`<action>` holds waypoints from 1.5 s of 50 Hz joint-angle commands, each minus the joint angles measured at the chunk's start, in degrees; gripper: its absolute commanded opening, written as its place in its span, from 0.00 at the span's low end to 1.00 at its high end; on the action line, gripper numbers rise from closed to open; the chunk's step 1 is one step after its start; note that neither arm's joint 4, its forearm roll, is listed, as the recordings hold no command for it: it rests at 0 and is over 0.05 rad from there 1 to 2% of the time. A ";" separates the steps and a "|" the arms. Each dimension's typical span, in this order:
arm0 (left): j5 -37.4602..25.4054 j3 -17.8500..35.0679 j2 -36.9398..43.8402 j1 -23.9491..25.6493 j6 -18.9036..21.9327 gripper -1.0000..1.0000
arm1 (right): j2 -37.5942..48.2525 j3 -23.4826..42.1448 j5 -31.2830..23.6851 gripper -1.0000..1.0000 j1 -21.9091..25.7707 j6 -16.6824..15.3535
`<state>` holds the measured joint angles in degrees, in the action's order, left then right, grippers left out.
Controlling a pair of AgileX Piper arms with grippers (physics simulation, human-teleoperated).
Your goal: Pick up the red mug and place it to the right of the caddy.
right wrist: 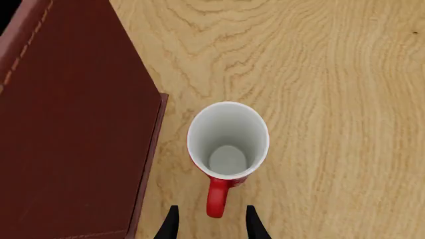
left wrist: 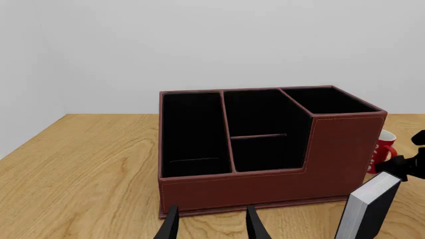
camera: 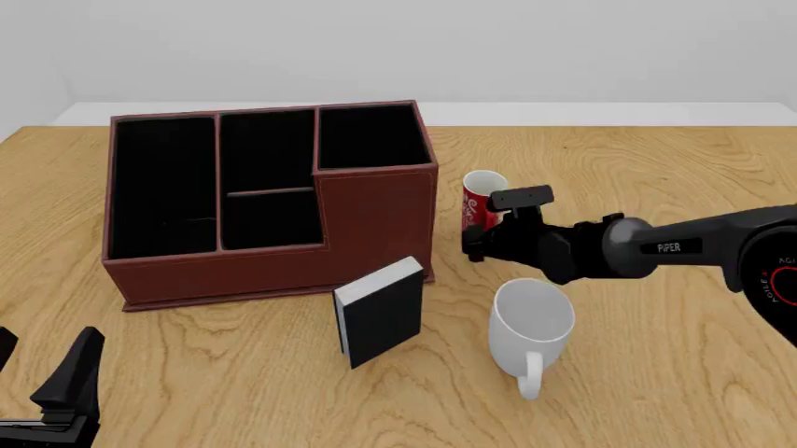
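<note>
The red mug stands upright on the table just right of the caddy, a small gap from its wall. My right gripper is open and empty, just above and in front of the mug. In the right wrist view I look down into the white inside of the mug; its red handle lies between my open fingertips, and the caddy wall is beside it. My left gripper is open and empty near the front left edge. The left wrist view shows that gripper, the caddy and the mug.
A black book with white pages stands upright in front of the caddy's right corner. A larger white mug stands in front of the right gripper. The wooden table stretches right of the red mug.
</note>
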<state>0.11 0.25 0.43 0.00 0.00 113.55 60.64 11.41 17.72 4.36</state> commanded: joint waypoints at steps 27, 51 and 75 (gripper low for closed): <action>0.00 0.00 0.00 0.00 0.00 1.00 | -3.36 -2.89 -0.78 1.00 -0.31 1.89; 0.00 0.00 0.00 0.00 0.00 1.00 | -18.16 -8.63 -3.98 1.00 0.55 0.82; 0.00 0.00 0.00 0.00 0.00 1.00 | -56.00 -16.78 -18.79 1.00 1.42 -1.38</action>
<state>0.11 0.25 0.43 0.00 0.00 72.63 45.86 -0.84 19.16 4.84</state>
